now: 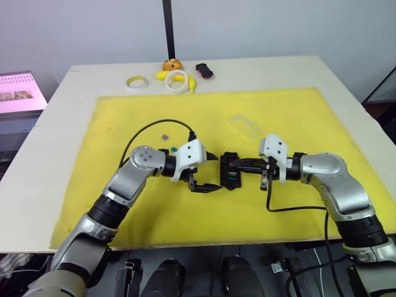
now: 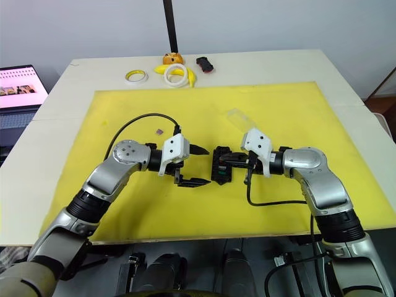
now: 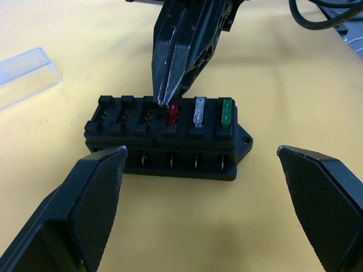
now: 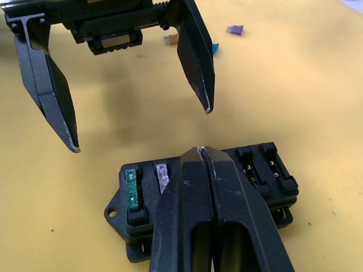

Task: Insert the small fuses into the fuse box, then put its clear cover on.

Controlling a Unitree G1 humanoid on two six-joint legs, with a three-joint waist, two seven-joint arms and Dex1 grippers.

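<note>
The black fuse box (image 1: pixel 230 171) lies mid-mat and holds a green fuse (image 3: pixel 226 111), a grey fuse (image 3: pixel 199 111) and a red fuse (image 3: pixel 173 114) in one row. My right gripper (image 3: pixel 165 103) is shut, and its tips rest on the top of the red fuse. My left gripper (image 1: pixel 213 172) hangs open just left of the box, one finger to each side of that end and nothing between them. Loose purple (image 4: pixel 235 29), blue (image 4: pixel 215 49) and orange (image 4: pixel 168 39) fuses lie behind the left gripper. The clear cover (image 1: pixel 247 127) lies flat on the mat beyond the box.
The yellow mat (image 1: pixel 297 111) covers most of the table. At the far edge lie two tape rings (image 1: pixel 137 81) (image 1: pixel 177 80), a banana (image 1: pixel 162 75), an orange toy (image 1: pixel 172 64) and a small black and red car (image 1: pixel 204 70). A laptop (image 1: pixel 18 93) stands off the table's left.
</note>
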